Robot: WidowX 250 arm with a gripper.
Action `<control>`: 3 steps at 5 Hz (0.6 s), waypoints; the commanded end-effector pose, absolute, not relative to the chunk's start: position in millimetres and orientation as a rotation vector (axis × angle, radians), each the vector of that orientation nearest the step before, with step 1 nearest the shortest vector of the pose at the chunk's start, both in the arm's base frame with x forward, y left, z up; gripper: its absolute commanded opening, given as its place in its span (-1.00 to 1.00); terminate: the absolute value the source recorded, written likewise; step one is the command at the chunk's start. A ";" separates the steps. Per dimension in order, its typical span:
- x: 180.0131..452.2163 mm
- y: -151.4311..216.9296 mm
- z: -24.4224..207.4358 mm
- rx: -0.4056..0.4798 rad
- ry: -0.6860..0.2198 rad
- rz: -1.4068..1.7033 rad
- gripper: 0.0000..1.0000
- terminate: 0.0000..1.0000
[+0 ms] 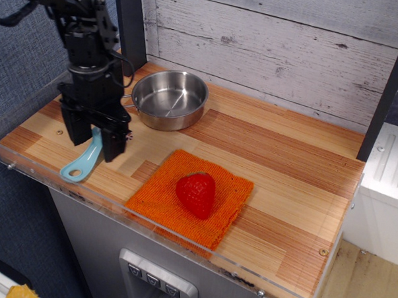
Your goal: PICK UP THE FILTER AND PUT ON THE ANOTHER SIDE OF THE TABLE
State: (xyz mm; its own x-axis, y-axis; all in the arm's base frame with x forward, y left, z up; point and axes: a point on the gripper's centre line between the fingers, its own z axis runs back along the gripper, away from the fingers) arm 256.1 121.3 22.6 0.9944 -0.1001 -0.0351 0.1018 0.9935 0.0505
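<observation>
Black arm descending steeply from the upper left corner, wrist vertical, gripper (pixel 93 144) pointing straight down over the left part of the table (pixel 278 159). Two black fingers (pixel 113 145) spread apart, one on each side of the filter's handle, with visible gaps, so not clamped on it. Fingertips low, close to the wood; cannot tell whether touching the surface. Filter (pixel 83 162) lying flat on the planks, starting between the fingers and running forward and to the left from them, toward the clear front rim. Rounded end with the hole beyond the fingertips, nearest to the rim; bristle end hidden behind the gripper body. Steel pan (pixel 169 98) behind the fingers and to their right, near the back wall, its wire handle reaching toward the gripper body, passing just behind it. Orange cloth (pixel 157 193) to the right of the fingers and a little forward, apart from them, with a red strawberry (pixel 196 194) standing in its middle. Right half of the table well away from the fingers.
</observation>
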 end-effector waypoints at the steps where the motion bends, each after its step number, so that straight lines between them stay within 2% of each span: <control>1: 266.6 104.3 92.3 0.101 -0.123 -0.129 1.00 -1.00; 2: 260.5 88.9 115.8 0.107 -0.143 -0.065 1.00 -1.00; 3: 260.1 77.3 122.9 0.100 -0.139 -0.042 1.00 -1.00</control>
State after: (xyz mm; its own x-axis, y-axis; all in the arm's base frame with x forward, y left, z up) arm 259.3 80.9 104.1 0.9960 -0.0432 0.0776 0.0369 0.9960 0.0809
